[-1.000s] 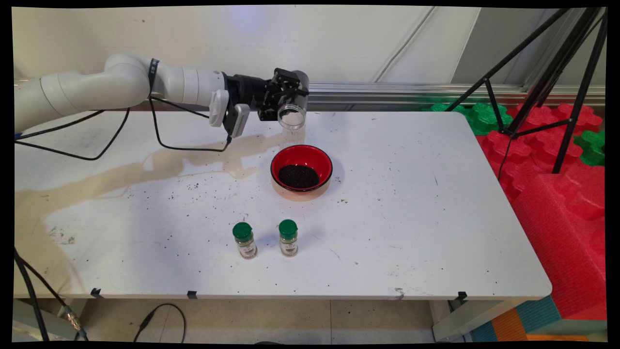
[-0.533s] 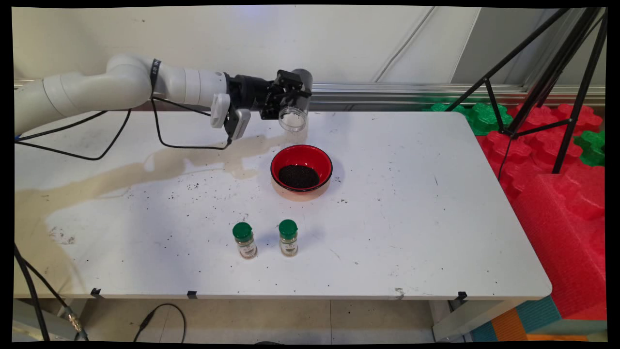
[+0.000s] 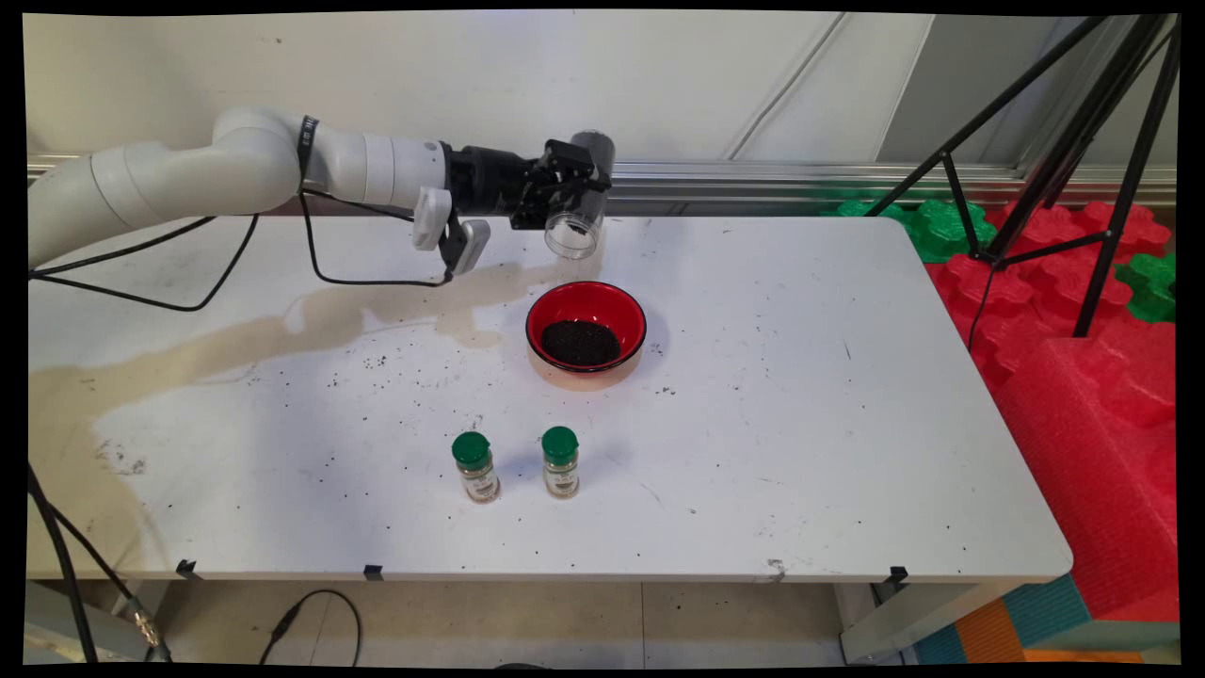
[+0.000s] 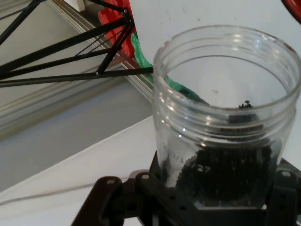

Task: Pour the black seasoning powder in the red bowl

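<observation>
Tilting with its open mouth down and toward the camera, the clear jar (image 3: 576,224) hangs in the air above the table's far side, clamped between the fingers of the gripper (image 3: 565,193). Some dark grains remain inside the jar. Below and near it stands the red bowl (image 3: 586,331) with dark grains. Two green-capped spice bottles (image 3: 473,465) (image 3: 560,460) stand closer to the near edge of the white table (image 3: 800,405).

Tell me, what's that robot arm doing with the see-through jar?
The gripper is holding a clear plastic jar in the air, tipped with its open mouth pointing down toward the table. Some dark grains sit inside the jar. Below it, slightly nearer the camera, a red bowl holds a pile of the same dark grains. Two green-capped spice bottles stand upright in front.
</observation>
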